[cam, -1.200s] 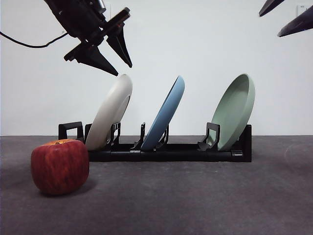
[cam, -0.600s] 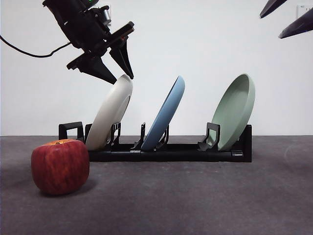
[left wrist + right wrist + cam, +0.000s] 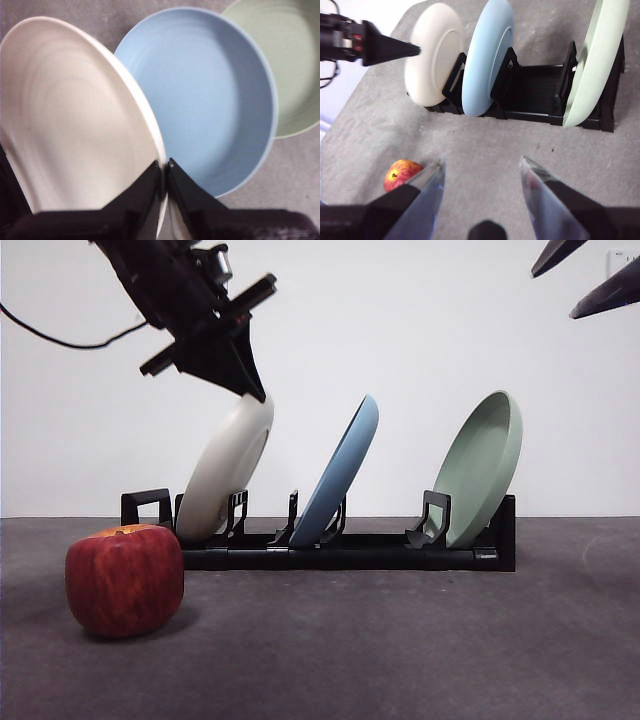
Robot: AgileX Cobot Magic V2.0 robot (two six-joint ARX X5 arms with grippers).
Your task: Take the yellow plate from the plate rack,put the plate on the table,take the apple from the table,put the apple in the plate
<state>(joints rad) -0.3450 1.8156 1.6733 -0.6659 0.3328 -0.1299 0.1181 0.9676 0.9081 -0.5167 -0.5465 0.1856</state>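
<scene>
The apple (image 3: 125, 580) sits on the table (image 3: 400, 650) in front of the rack (image 3: 340, 550). Behind it, the yellow plate (image 3: 228, 472) leans in the rack's end slot, the left tool (image 3: 166, 167) pinching its top rim. The right tool (image 3: 482, 172) waits, jaws spread, well above.

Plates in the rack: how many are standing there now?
3. The yellow plate stands at the end of the plate rack nearest the apple, with the left claw on its rim. The blue plate is in the middle, the green plate at the far end.
</scene>
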